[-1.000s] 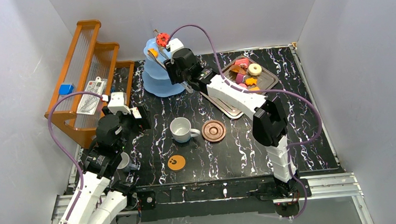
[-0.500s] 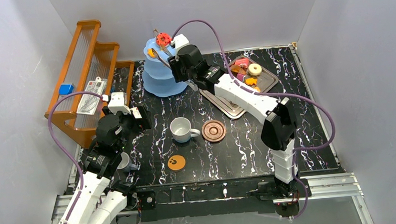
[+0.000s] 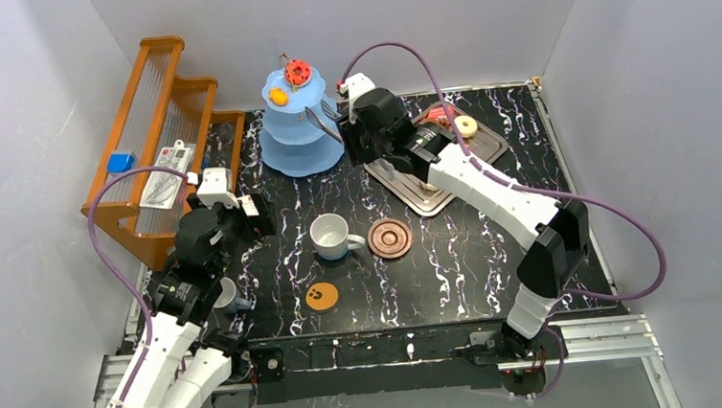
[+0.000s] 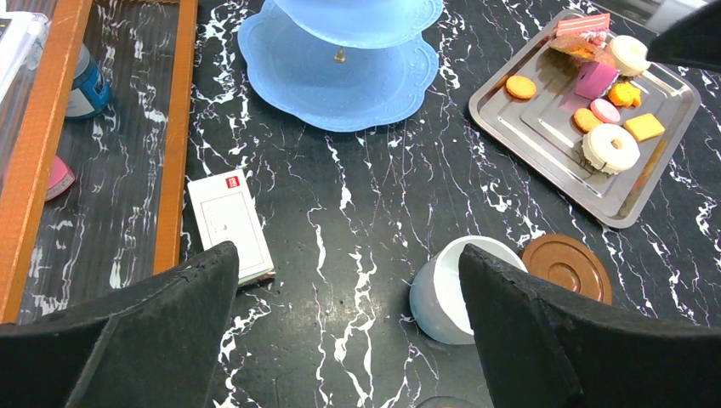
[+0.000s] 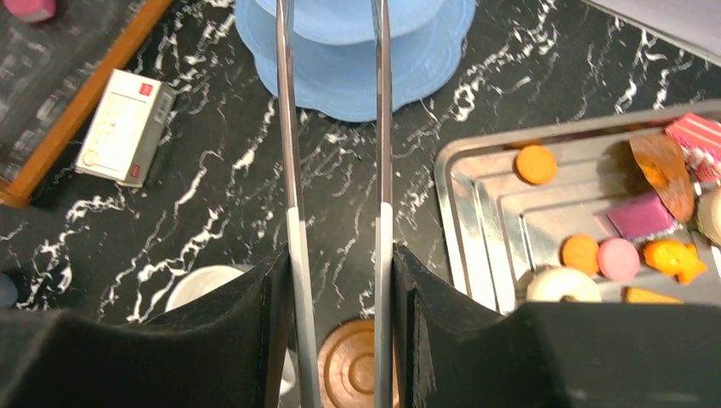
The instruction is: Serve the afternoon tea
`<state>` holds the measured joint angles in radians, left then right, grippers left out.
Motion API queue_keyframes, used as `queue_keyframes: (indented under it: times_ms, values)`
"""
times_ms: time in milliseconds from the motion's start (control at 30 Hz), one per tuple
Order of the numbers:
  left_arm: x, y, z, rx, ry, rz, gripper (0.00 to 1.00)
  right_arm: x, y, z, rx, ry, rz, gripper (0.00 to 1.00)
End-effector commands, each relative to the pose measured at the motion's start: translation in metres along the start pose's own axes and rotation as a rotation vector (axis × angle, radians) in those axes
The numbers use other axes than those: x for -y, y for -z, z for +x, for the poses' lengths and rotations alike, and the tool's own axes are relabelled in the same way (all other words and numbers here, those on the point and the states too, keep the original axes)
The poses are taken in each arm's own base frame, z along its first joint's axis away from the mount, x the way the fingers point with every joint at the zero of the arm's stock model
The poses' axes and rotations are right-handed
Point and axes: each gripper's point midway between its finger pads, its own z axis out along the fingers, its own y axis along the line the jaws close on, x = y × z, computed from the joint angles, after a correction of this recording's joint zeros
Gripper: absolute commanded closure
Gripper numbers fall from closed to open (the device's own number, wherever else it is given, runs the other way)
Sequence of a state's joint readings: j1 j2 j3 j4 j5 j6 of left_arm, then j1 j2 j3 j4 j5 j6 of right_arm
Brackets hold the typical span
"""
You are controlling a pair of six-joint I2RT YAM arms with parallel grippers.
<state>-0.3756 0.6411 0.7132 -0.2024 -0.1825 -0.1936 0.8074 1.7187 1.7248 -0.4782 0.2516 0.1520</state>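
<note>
Lying past tongs point(image 5: 292, 153) in right pincer point(image 5: 337, 263): stand point(image 5: 417, 68)

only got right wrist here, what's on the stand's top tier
Observer: A red pastry and an orange pastry sit on the top tier of the blue stand.
Operator: left gripper busy?
Observer: No, the left gripper is open and empty, above the table near the white mug.
Operator: grey cup on its coaster?
Observer: No, the grey cup stands apart from the paw-print coaster.
</note>
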Motion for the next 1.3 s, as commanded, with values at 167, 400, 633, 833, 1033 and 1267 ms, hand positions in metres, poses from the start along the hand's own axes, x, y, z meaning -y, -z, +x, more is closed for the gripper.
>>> queue_keyframes:
  times_ms: [167,400,633,833,1033,1267]
  values:
    - [0.006,-0.003,0.001,-0.006,-0.012,0.032,0.02,0.087,0.014,0.019,-0.072,-0.062,0.115,0.5]
    - [0.008,-0.002,0.0,-0.001,-0.01,0.042,0.02,0.134,0.001,0.055,-0.169,-0.113,0.158,0.5]
    - [0.011,-0.004,0.001,-0.012,-0.012,0.059,0.02,0.159,-0.017,0.084,-0.203,-0.132,0.16,0.5]
    - [0.013,-0.003,0.001,-0.008,-0.013,0.069,0.02,0.168,-0.038,0.104,-0.265,-0.166,0.152,0.49]
    - [0.014,-0.001,-0.001,0.0,-0.013,0.077,0.02,0.181,-0.037,0.11,-0.247,-0.134,0.214,0.47]
    - [0.016,0.0,-0.001,0.001,-0.014,0.09,0.02,0.177,-0.048,0.123,-0.274,-0.148,0.178,0.47]
